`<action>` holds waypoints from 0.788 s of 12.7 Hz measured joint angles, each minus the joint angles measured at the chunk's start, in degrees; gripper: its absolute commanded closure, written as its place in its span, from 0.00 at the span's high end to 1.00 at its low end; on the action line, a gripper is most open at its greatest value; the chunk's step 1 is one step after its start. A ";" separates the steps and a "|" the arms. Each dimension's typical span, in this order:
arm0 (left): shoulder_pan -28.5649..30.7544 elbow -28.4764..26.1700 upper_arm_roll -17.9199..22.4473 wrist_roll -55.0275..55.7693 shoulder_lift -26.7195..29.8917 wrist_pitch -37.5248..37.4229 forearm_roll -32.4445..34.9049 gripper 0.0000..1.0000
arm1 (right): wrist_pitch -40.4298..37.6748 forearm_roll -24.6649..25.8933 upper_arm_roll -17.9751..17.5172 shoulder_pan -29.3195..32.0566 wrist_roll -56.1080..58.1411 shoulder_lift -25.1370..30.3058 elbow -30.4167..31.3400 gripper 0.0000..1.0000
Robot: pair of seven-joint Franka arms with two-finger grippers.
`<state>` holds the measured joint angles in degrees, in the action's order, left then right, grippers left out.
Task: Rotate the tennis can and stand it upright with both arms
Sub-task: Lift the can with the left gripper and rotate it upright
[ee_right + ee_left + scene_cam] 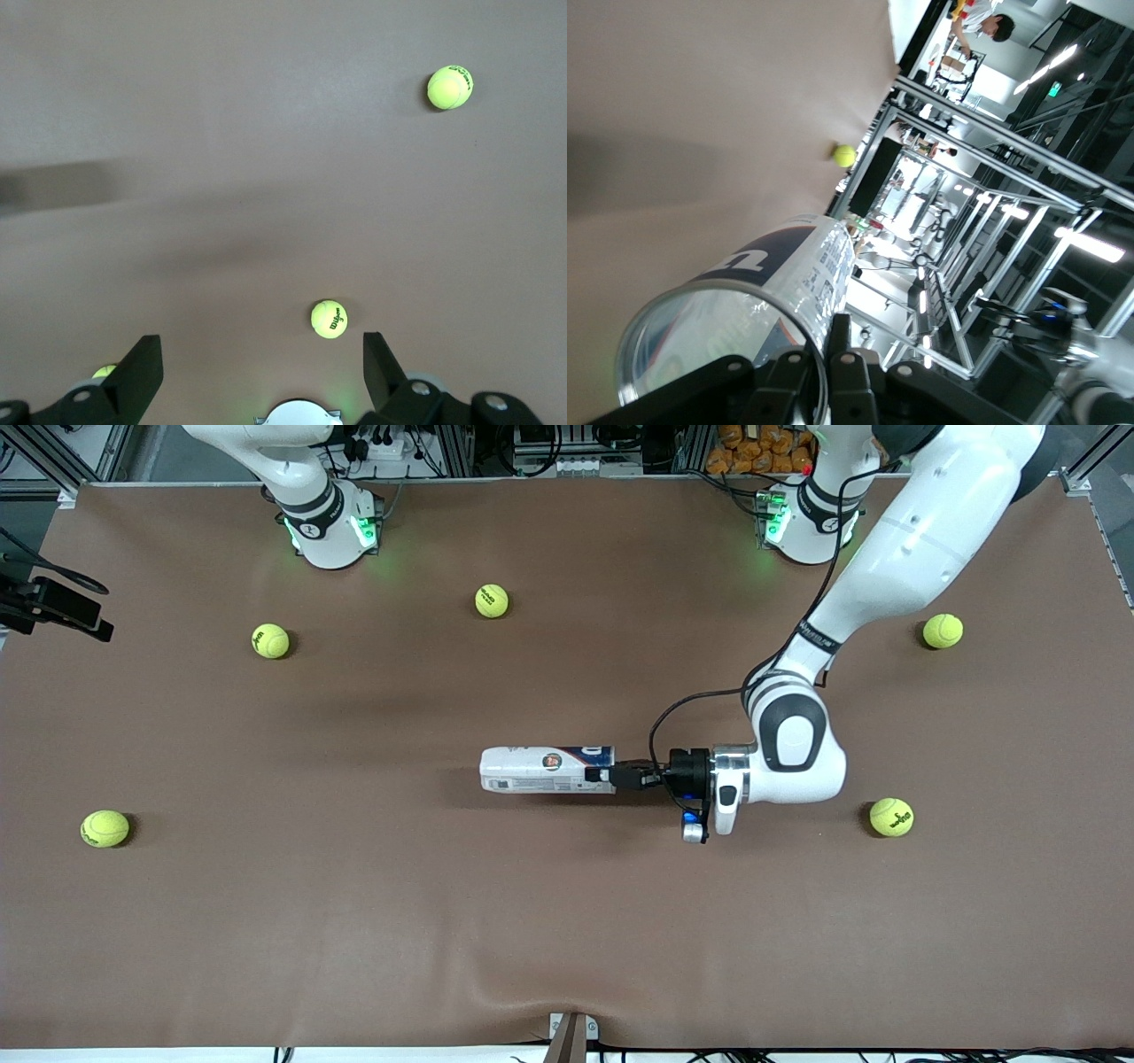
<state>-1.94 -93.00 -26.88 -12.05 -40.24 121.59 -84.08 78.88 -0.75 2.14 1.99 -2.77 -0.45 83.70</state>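
Left claw (604,774) clamped on tennis can (540,770) rim

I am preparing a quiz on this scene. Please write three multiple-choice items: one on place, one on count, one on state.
1. Where is the left gripper?
A. at the tennis can's open end
B. over a tennis ball
C. at its base

2. How many tennis balls lie on the table in the front view?
A. three
B. five
C. seven

3. The right gripper's fingers are:
A. shut on the can
B. open
C. shut on a ball

Key: 1 A, its finger clamps the rim; 2 B, five lie scattered; 3 B, fingers spread, nothing between.
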 measured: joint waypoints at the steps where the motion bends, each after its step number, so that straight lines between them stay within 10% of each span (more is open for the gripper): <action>1: -0.41 0.71 -0.01 4.04 2.28 0.15 2.18 0.00 | 0.62 0.00 0.00 0.00 0.00 -0.01 -0.01 1.00; 10: -12.41 13.23 -0.53 59.88 7.47 0.89 54.65 0.00 | 2.31 -0.02 -0.05 -0.01 0.00 -0.06 -0.06 1.00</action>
<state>-14.35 -79.77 -27.41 47.83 -32.77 122.48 -29.43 81.19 -0.77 2.09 1.98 -2.77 -0.51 83.65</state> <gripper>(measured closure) 0.969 0.000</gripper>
